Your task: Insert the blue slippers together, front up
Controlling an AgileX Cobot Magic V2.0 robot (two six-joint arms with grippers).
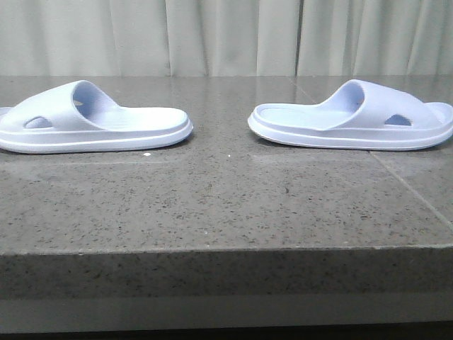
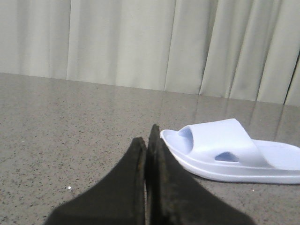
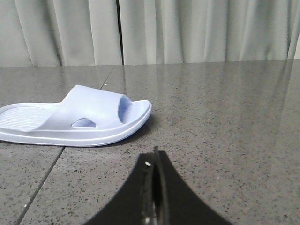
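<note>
Front view: left slipper (image 1: 92, 120) and right slipper (image 1: 354, 117) flat on the grey stone table (image 1: 219, 205), soles down, heels facing each other, well apart with bare stone between; both set back from the near edge, no arms in shot

Left wrist view: left gripper (image 2: 149, 140) pressed fully closed, fingers (image 2: 133, 173) touching, holding nothing, hovering near one slipper (image 2: 234, 150) with a gap between

Right wrist view: right gripper (image 3: 154, 157) closed tight, nothing held, short of the other slipper (image 3: 79, 117), open stone alongside, curtain (image 3: 187, 28) behind
</note>
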